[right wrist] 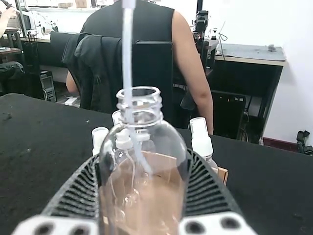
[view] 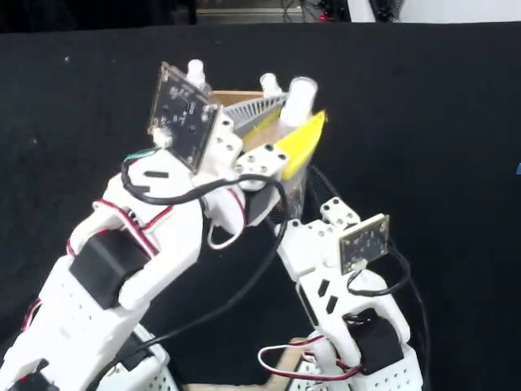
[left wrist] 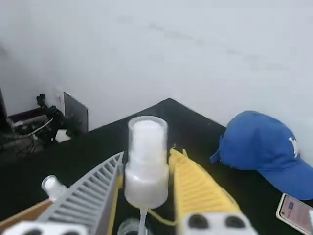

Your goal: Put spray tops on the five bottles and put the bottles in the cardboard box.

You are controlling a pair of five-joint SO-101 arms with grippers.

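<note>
Presently we find the left fingers (left wrist: pixel 195 188) clamped on the spray top (left wrist: pixel 146 166), held upright directly above the bottle (right wrist: pixel 142 186) gripped by the right fingers (right wrist: pixel 208 188); its dip tube (right wrist: pixel 127 54) runs into the open neck (right wrist: pixel 146 105).

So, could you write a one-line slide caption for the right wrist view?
Right gripper holds a clear plastic bottle upright, with a thin white tube inside its open neck.

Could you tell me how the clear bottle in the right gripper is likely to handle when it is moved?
The bottle looks empty and clear, so probably light and easy to tip. Its smooth, rounded wall may slip or twist in the right gripper. The thin tube entering its neck looks flexible and would likely bend rather than push it.
</note>
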